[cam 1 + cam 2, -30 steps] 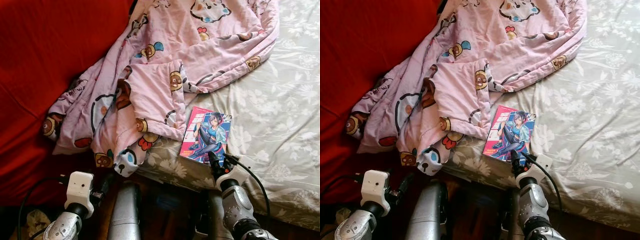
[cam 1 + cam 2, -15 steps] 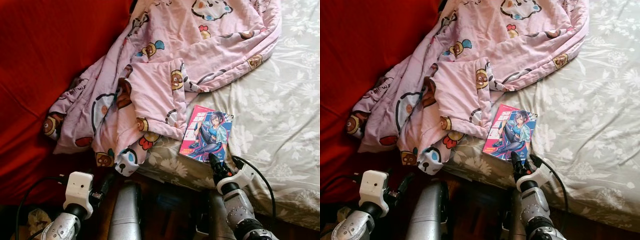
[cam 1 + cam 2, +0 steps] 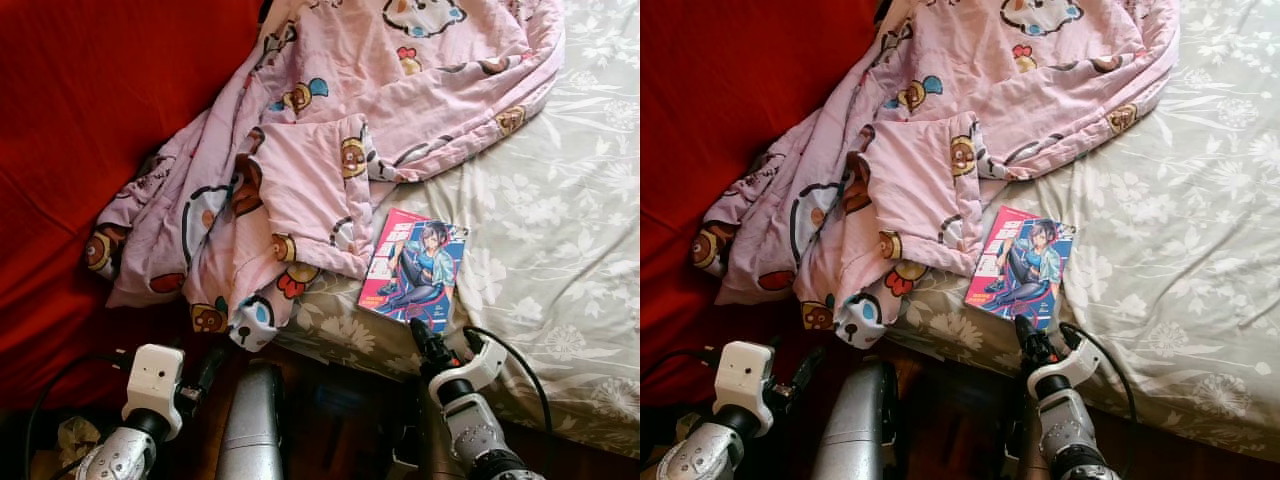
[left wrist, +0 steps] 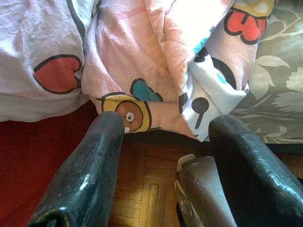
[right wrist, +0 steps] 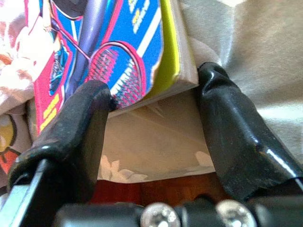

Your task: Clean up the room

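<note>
A comic book [image 3: 415,270] with a pink and blue cover lies on the floral bed sheet [image 3: 560,230], close to the bed's near edge. My right gripper [image 3: 420,338] is open at the book's near edge. In the right wrist view its fingers [image 5: 85,123] straddle the book's [image 5: 109,42] near corner. A pink cartoon-print blanket [image 3: 330,120] spills off the bed's left side. My left gripper [image 4: 165,127] is open, low beside the bed, facing the blanket's hanging hem [image 4: 189,71].
Red fabric [image 3: 90,120] covers the area left of the bed. Parquet floor [image 4: 142,189] lies below the bed's edge. A crumpled scrap [image 3: 70,440] sits at the lower left near my left arm.
My right wrist has rolled and sunk a little, its white camera housing swinging to the right, with the fingertips still at the book's near edge. The left arm is nearly still.
</note>
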### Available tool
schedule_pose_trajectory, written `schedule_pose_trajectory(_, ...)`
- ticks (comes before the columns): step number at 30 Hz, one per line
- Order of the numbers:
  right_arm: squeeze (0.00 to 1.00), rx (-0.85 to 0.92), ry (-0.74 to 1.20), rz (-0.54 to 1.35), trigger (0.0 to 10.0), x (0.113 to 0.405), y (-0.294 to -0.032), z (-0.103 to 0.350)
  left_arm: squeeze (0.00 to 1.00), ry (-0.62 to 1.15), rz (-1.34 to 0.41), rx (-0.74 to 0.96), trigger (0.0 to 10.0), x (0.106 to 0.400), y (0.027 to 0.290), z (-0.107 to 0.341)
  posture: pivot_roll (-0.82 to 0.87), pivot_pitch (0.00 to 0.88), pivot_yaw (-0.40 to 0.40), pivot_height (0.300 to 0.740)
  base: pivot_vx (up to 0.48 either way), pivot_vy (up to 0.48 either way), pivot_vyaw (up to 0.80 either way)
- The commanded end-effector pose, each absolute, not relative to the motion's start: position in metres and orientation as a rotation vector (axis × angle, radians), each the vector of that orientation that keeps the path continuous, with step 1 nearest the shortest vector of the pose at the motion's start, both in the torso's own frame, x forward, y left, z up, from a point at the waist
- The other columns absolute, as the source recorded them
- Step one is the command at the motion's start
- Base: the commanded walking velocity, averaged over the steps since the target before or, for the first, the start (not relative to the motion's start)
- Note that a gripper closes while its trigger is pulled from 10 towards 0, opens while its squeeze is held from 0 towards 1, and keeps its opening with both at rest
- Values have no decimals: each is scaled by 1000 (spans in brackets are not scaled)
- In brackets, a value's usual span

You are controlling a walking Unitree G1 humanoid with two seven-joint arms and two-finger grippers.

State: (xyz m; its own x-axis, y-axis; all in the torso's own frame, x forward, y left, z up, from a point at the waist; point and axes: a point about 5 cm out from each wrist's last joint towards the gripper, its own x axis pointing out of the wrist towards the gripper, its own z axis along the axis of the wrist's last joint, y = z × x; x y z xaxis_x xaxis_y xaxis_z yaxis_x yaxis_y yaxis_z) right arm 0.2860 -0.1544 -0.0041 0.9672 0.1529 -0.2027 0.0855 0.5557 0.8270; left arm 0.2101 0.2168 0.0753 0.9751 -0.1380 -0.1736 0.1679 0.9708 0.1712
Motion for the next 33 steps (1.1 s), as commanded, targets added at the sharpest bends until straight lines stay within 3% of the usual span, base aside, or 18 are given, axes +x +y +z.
schedule_pose_trajectory(1,0,1034,313,72,10000,280,-139,-10,0,210,-147,200,10000,202,221,69,296,409,75,611,0,0,0)
schedule_pose_trajectory(11,0,1099,236,7,10000,289,-150,-2,0,212,-153,209,10000,201,220,68,298,409,72,611,0,0,0)
schedule_pose_trajectory(12,0,1107,234,-4,8392,289,-151,-3,0,213,-153,210,10000,201,220,68,298,409,72,611,0,0,0)
schedule_pose_trajectory(13,0,1107,234,-4,8392,289,-151,-3,0,213,-153,210,10000,201,220,68,298,409,72,611,0,0,0)
schedule_pose_trajectory(14,0,1111,234,-7,4980,288,-151,-3,0,214,-153,211,10000,201,221,68,298,409,72,611,0,0,0)
schedule_pose_trajectory(16,0,1119,236,-11,0,287,-151,-5,0,213,-152,212,10000,201,221,68,298,409,72,611,0,0,0)
schedule_pose_trajectory(33,0,1119,268,23,0,283,-138,-9,0,215,-145,213,10000,199,221,66,306,403,66,611,0,0,0)
